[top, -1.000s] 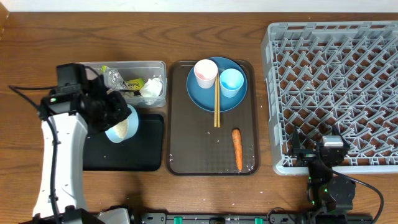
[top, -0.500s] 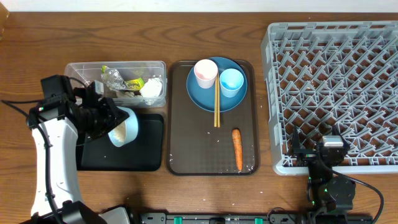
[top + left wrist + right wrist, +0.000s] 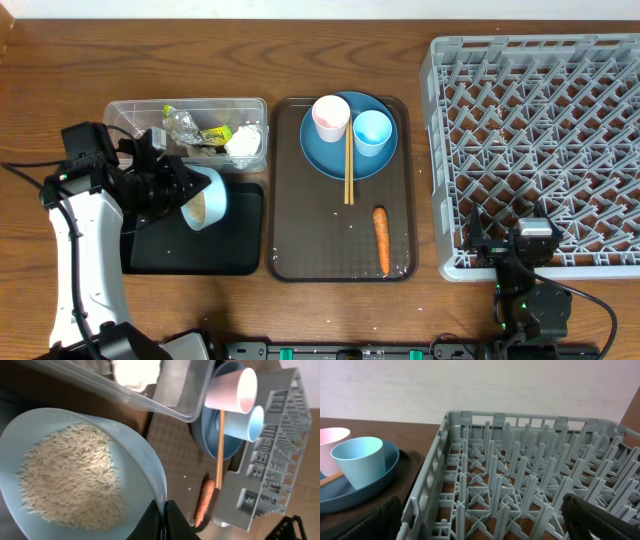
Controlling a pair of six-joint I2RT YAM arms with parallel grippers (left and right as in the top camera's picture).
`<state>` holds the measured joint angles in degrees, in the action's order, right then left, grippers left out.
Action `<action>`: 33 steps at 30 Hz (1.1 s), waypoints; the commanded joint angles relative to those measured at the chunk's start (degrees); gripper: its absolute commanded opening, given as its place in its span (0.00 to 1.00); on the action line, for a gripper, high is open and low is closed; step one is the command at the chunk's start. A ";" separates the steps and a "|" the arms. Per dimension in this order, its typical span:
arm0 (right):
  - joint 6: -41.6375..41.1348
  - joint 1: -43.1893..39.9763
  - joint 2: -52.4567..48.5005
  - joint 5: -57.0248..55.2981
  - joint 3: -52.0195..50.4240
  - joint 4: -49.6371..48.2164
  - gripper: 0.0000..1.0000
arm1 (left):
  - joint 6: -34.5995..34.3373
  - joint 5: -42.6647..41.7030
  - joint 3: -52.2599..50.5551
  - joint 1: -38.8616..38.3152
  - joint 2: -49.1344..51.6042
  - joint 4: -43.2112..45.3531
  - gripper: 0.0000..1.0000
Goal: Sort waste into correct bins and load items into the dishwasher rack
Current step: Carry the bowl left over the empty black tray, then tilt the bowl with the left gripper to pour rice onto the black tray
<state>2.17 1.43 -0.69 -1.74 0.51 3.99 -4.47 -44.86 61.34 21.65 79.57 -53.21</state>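
My left gripper (image 3: 164,508) is shut on the rim of the pale-blue bowl (image 3: 208,196), which is tipped on its side above the black tray (image 3: 225,255). White rice (image 3: 70,477) lies inside the bowl (image 3: 140,455). The clear tub (image 3: 125,108) holds foil (image 3: 180,123), a yellow-green wrapper (image 3: 215,133) and tissue (image 3: 243,143). The dark-blue plate (image 3: 325,158) carries the pink cup (image 3: 331,117), the light-blue cup (image 3: 372,131) and chopsticks (image 3: 348,168). The carrot (image 3: 381,240) lies near it. My right gripper (image 3: 485,520) is open at the grey rack's (image 3: 540,120) front edge.
The plate and carrot rest on a brown serving tray (image 3: 300,240) between the bins and the rack. A few rice grains lie on that tray. The rack (image 3: 520,475) fills the right side of the table.
My left gripper has turned a little in place. The bowl has tipped further onto its side over the black tray. The right arm has not moved.
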 commanded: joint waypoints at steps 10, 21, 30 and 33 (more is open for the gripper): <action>0.24 0.68 0.26 -0.37 -0.22 0.07 0.99 | 3.65 -6.32 -0.33 3.45 -0.74 -1.46 0.06; 0.24 0.68 0.26 -0.37 -0.22 0.07 0.99 | 6.93 -11.78 -1.95 6.36 -0.31 -2.49 0.06; 0.26 0.68 0.26 -0.37 -0.22 0.07 0.99 | 8.11 -16.96 -1.99 6.36 2.34 -3.58 0.06; 0.24 0.68 0.26 -0.37 -0.22 0.07 0.99 | 11.43 -20.87 -2.01 6.36 3.76 -4.94 0.06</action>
<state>2.17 1.43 -0.69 -1.74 0.51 3.99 3.22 -60.20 59.59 27.66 82.02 -57.34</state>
